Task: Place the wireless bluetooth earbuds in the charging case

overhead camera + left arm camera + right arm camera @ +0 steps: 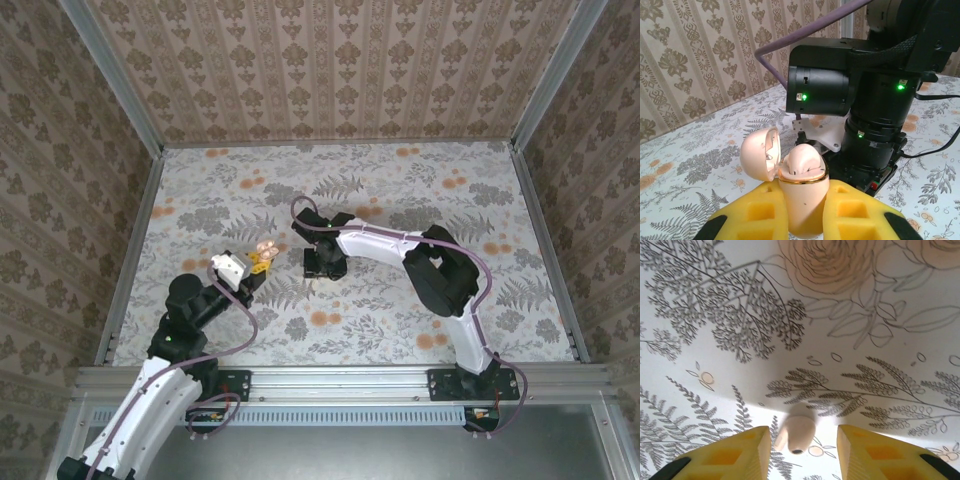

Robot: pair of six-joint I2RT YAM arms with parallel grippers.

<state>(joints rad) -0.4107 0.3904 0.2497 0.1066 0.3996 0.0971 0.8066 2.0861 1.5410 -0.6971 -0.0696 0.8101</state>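
The table (480,200) wears a fern-and-flower cloth and is boxed in by papered walls (330,70) at its far, left and right edges. The right arm (440,275) reaches from the near right corner to about the table's middle, where the right gripper (325,268) points down at the cloth. The left arm (190,310) rises from the near left corner and carries the left gripper (258,265) left of the middle, just beside the right one. In the left wrist view the left gripper (802,197) is clamped on the case (802,210), held upright off the cloth with its lid (759,152) hinged open to one side. In the right wrist view the right gripper (802,432) has its yellow fingers (880,455) apart, gripping nothing; a pale earbud (796,432) lies on the cloth between them, close to one finger and clear of the other.
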